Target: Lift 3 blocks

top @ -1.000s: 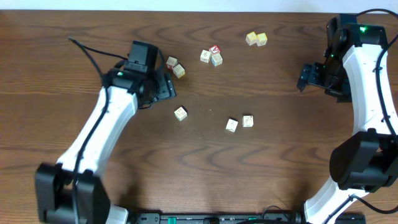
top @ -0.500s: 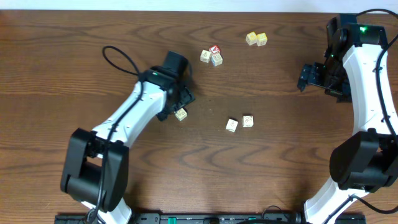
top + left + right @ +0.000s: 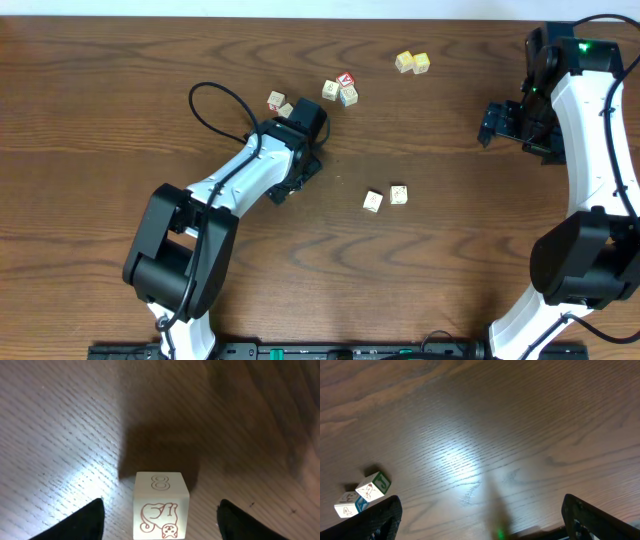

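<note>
One cream-white block (image 3: 161,505), with a red cat drawing and an "8" on its faces, rests on the wooden table. It lies between the two dark fingers of my left gripper (image 3: 162,527), with a gap on each side; the gripper is open around it. In the overhead view my left gripper (image 3: 290,180) covers this block. Two more cream blocks (image 3: 372,201) (image 3: 398,194) lie side by side to its right. Far off at the right, my right gripper (image 3: 495,122) hangs open and empty; in the right wrist view, this right gripper (image 3: 482,522) has only bare wood between its fingers.
A red-faced cube (image 3: 346,78) and two pale cubes (image 3: 330,90) cluster at the back middle. Two yellow-green cubes (image 3: 412,62) sit further right. Another pair of cubes (image 3: 276,100) lies just behind the left arm. Two cubes (image 3: 372,485) show at the left in the right wrist view.
The left arm has swung right and come down over the lone cream block, which it now hides from above. Its jaws have narrowed slightly. The right arm has not moved.
</note>
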